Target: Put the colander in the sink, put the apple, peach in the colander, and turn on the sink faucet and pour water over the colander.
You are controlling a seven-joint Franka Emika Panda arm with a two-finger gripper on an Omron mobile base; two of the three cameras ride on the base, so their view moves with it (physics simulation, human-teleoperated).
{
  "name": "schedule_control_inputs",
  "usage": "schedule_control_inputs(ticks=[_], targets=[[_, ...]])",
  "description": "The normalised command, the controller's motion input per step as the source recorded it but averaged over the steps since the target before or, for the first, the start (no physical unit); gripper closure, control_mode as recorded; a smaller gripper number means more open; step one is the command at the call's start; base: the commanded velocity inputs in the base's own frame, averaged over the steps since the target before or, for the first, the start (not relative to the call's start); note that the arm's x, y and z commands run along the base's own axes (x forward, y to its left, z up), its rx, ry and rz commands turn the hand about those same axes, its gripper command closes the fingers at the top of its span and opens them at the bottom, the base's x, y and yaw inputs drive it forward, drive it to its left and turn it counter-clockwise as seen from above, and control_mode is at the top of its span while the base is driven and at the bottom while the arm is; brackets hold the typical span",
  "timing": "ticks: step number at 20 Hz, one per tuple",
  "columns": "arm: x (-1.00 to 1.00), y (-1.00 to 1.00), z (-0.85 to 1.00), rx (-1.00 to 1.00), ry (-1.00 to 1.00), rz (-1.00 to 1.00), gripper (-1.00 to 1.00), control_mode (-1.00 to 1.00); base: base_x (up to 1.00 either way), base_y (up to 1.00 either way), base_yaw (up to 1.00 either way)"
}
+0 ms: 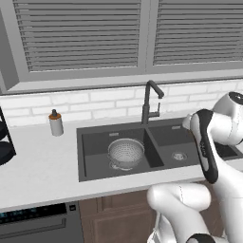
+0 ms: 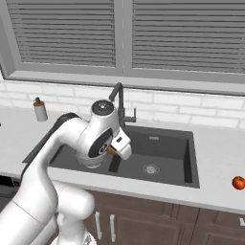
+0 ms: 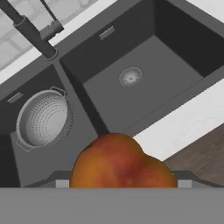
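- colander point(image 1: 126, 153): perforated silver bowl, empty, in left basin of sink point(image 1: 95, 168)
- peach point(image 3: 122, 164): orange-red, gripped in jaws, above the sink's near edge
- apple point(image 2: 238, 182): red, on desk far right

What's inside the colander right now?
Nothing: the colander sits in the sink's left basin, and the hand view shows its bare perforated interior. The gripper holds a peach above the sink front; the fruit covers its fingertips.

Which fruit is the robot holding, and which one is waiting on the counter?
The gripper holds the orange-red peach. The small red apple sits alone on the counter, right of the sink.
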Motion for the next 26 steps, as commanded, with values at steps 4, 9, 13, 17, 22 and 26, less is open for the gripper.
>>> schedule_control_inputs(ticks=[4, 9, 13, 17, 22, 26], targets=[[0.04, 1.00, 0.06, -0.02, 0.01, 0.01, 1.00, -1.00, 0.00, 0.00, 0.00], [0.43, 1.00, 0.00, -0.03, 0.06, 0.00, 1.00, -1.00, 0.00, 0.00, 0.00], [0.64, 0.97, 0.00, -0.03, 0.10, 0.00, 1.00, -1.00, 0.00, 0.00, 0.00], [0.71, 0.78, -0.06, -0.02, 0.10, 0.00, 1.00, -1.00, 0.00, 0.00, 0.00], [0.72, 0.45, -0.17, 0.00, 0.10, 0.00, 1.00, -1.00, 0.00, 0.00, 0.00], [0.66, 0.13, -0.40, 0.00, 0.12, 0.00, 1.00, -1.00, 0.00, 0.00, 0.00]])
